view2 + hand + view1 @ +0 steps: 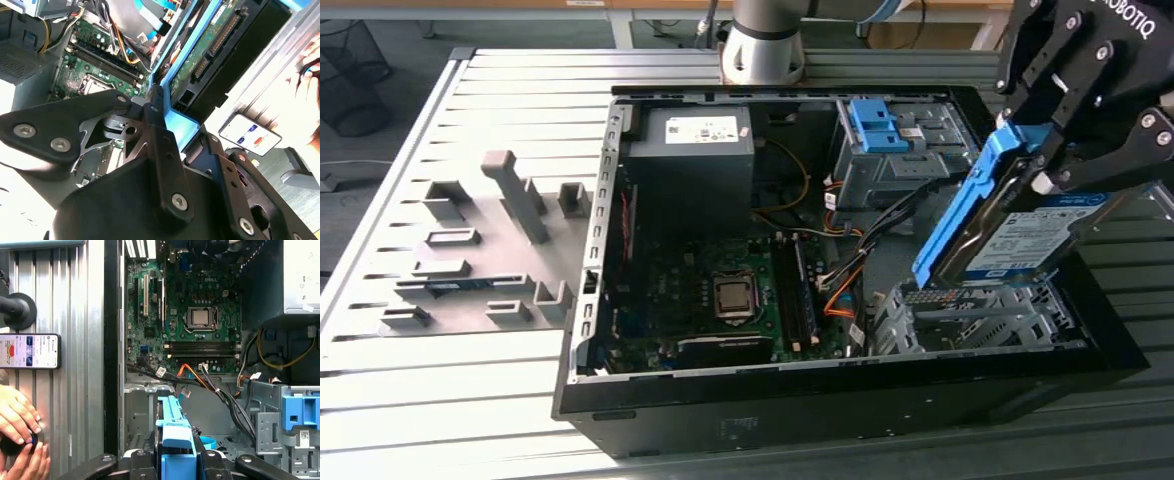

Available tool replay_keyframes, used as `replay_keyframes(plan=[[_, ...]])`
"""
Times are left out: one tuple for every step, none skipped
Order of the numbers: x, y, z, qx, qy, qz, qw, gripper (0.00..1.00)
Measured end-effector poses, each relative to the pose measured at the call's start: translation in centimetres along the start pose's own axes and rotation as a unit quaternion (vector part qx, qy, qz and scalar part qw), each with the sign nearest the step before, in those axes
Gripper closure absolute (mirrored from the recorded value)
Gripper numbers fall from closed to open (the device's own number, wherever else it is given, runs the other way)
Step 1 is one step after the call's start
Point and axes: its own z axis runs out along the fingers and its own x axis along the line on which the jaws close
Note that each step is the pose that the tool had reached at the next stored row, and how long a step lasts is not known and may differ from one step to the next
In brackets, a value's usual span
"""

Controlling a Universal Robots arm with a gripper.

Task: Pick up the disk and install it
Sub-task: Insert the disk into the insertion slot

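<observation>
The disk [1025, 240], silver-grey with a white-and-blue label and blue rails, hangs steeply tilted, clamped in the end effector [1051, 172], just above the metal drive cage [974, 312] at the open computer case's [787, 425] four o'clock. Pick-up looks done; installing appears to demand squaring the rails to the cage.

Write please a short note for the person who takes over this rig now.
The gripper: jaws shut on the disk.
The disk: held tilted, lower end above the drive cage, at the exterior view's right of the case.
Done: disk picked up.
Left: not yet seated in the cage.
Note: a person's hand is beside the case, near a phone.
</observation>
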Motion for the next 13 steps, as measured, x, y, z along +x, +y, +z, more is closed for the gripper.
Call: replay_keyframes(plan=[[0.05, 1.70, 0.04, 0.0000, -0.0003, 0.000, 1.0000, 0.63], [0.05, 1.71, 0.03, 0.0001, -0.0003, 0.000, 1.0000, 0.63], [0.05, 1.71, 0.03, 0.0001, -0.0003, 0.000, 1.0000, 0.63], [0.05, 1.72, 0.04, 0.0001, -0.0003, 0.000, 1.0000, 0.63], [0.05, 1.72, 0.04, 0.0001, -0.0003, 0.000, 1.0000, 0.63], [0.05, 1.73, 0.03, 0.0001, -0.0002, 0.000, 1.0000, 0.63], [0.05, 1.73, 0.03, 0.0001, -0.0003, 0.000, 1.0000, 0.63], [0.05, 1.73, 0.03, 0.0001, -0.0002, 0.000, 1.0000, 0.63], [0.05, 1.73, 0.03, 0.0001, -0.0003, 0.000, 1.0000, 0.63], [0.05, 1.74, 0.03, 0.0001, -0.0003, 0.000, 1.0000, 0.63], [0.05, 1.74, 0.03, 0.0001, -0.0003, 0.000, 1.0000, 0.63], [0.05, 1.74, 0.04, 0.0001, -0.0003, 0.000, 1.0000, 0.63], [0.05, 1.75, 0.03, 0.0001, -0.0003, 0.000, 1.0000, 0.63]])
